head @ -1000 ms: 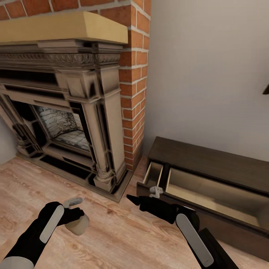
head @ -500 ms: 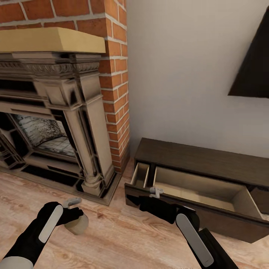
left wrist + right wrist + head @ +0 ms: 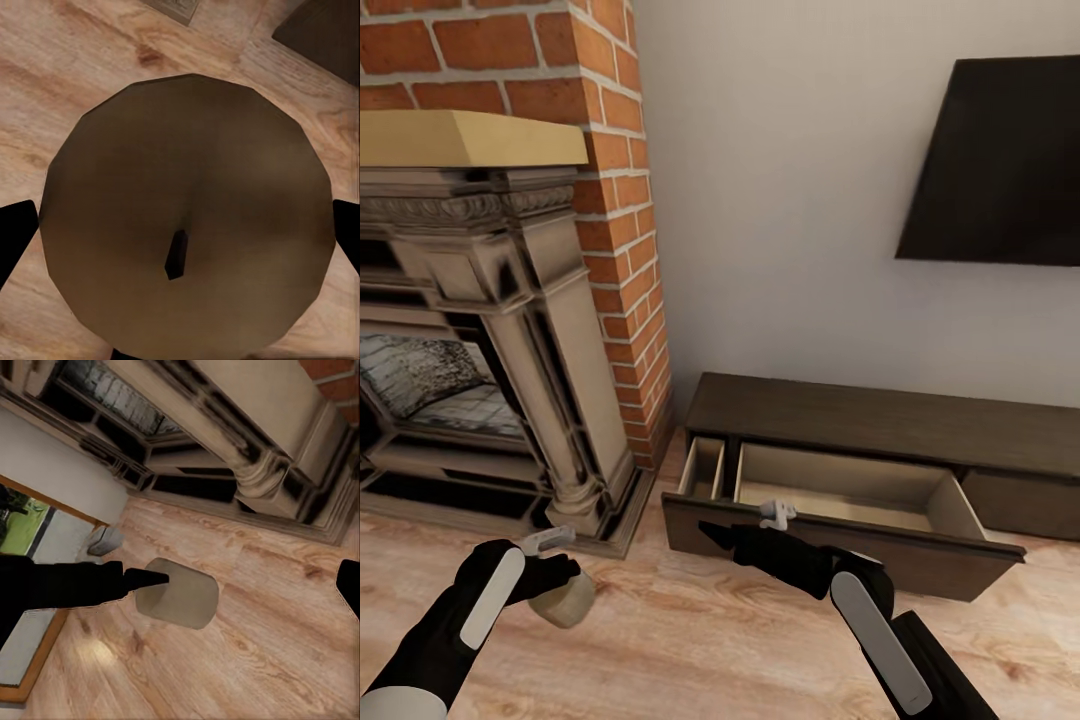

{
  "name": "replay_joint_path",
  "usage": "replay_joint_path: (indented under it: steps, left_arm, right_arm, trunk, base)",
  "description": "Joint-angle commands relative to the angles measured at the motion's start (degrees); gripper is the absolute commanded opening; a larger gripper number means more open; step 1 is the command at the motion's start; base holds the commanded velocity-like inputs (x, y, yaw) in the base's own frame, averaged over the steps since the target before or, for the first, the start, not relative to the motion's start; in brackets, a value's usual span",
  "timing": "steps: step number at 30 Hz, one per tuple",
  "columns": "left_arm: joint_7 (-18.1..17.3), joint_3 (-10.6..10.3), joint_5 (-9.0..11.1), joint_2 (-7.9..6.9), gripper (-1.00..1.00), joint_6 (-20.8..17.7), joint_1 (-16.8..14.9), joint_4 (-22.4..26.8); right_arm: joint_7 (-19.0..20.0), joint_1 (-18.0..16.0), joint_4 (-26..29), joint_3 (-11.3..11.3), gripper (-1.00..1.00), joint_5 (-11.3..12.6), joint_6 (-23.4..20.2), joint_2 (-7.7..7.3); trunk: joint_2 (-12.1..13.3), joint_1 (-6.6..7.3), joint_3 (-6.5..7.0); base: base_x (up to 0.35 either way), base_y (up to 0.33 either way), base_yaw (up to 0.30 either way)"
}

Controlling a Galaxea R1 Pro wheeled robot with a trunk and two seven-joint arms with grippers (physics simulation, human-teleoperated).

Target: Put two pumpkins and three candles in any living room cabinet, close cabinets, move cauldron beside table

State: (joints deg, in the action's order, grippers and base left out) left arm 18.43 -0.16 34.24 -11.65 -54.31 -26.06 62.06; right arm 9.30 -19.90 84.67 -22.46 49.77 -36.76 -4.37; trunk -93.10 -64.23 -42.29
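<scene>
Left pincer [image 3: 550, 572] grips a candle [image 3: 563, 600], low over the floor left of the cabinet [image 3: 880, 425]. Right pincer [image 3: 715, 532] is empty, fingers apart, at the open drawer [image 3: 840, 485]. Swing the candle over the drawer front, lower it inside, then release. Keep it upright; clear the right arm first.

No readable text, labels, brands, numbers or signs anywhere; all surfaces plain, wall screen [image 3: 1000, 165] dark and blank.
</scene>
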Motion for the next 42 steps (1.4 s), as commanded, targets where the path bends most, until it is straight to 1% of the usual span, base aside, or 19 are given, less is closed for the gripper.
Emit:
replay_joint_path:
  steps: [1,23,30,42]
  left_arm:
    - [0.55,-0.02,0.63,-0.03,-1.00,-0.17,-0.02,0.08]
    - [0.55,-0.01,0.59,0.03,-1.00,-0.21,-0.01,0.08]
    - [0.55,-0.01,0.57,0.05,-1.00,-0.20,-0.02,0.08]
    - [0.55,-0.01,0.56,0.05,-1.00,-0.20,-0.03,0.08]
  right_arm:
    - [0.10,-0.05,-0.01,-0.04,1.00,-0.02,-0.16,-0.03]
    - [0.19,-0.05,0.05,-0.04,1.00,0.08,-0.16,-0.03]
    - [0.19,-0.05,0.06,-0.04,1.00,1.58,-0.16,-0.03]
    - [0.11,-0.05,-0.10,-0.02,1.00,2.49,-0.16,-0.03]
  trunk:
    - [0.39,0.23,0.19]
    - [9.21,5.06,5.38]
    - [12.02,6.60,7.03]
    - [16.83,9.24,9.85]
  base:
    - [-0.010,0.000,-0.253]
    - [-0.001,0.000,-0.252]
    - [0.000,0.000,-0.251]
    - [0.000,0.000,-0.251]
